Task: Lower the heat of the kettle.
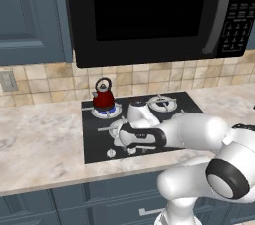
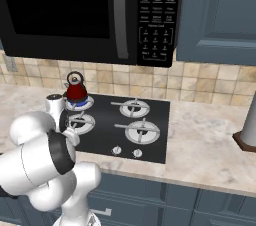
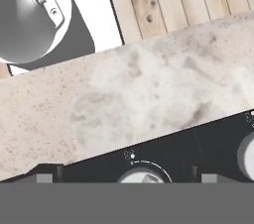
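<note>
The small red kettle (image 1: 103,95) (image 2: 76,89) stands on the back-left burner of the black cooktop (image 1: 174,110) (image 2: 155,107), with a blue flame under it. My gripper (image 1: 128,148) hangs low over the cooktop's front-left edge, well in front of the kettle. In the hand view the gripper (image 3: 128,177) is open, its fingertips (image 3: 48,172) wide apart, and a white knob (image 3: 141,176) lies between them without touching. A second knob (image 3: 246,153) sits at the right edge. My arm hides the gripper in the right base view.
A black microwave (image 1: 149,10) hangs over the cooktop. Two more knobs (image 2: 116,150) sit at the cooktop's front right. A grey object with a brown base (image 2: 247,130) stands on the right counter. The marble counter (image 1: 40,144) stretches to the left.
</note>
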Tool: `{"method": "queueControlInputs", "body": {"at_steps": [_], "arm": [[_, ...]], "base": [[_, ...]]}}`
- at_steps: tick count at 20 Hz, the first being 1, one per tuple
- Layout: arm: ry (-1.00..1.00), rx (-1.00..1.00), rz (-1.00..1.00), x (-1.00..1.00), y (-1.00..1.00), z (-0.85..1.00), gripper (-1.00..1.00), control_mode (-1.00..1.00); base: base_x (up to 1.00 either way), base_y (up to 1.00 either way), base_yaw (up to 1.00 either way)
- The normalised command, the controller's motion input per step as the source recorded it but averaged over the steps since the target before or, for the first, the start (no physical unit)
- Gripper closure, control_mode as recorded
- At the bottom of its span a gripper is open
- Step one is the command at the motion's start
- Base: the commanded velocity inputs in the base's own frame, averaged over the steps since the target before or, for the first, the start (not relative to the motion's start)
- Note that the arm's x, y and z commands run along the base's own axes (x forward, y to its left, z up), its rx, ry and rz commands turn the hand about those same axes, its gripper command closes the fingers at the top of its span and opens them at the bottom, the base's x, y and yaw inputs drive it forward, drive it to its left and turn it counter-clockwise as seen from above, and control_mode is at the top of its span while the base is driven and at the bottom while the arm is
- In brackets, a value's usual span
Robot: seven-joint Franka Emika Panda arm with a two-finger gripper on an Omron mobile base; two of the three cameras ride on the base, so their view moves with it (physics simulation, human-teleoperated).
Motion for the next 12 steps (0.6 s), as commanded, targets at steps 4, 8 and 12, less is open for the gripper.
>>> {"method": "queueControlInputs", "body": {"at_steps": [4,8,12], "arm": [[0.00,0.00,0.00,0.07,0.00,-0.13,-1.00,-1.00],[0.00,0.00,0.00,0.14,0.00,-0.10,-1.00,-1.00],[0.00,0.00,0.00,0.15,0.00,-0.07,-1.00,-1.00]], "base": [[0.00,0.00,0.00],[0.00,0.00,0.00],[0.00,0.00,0.00]]}}
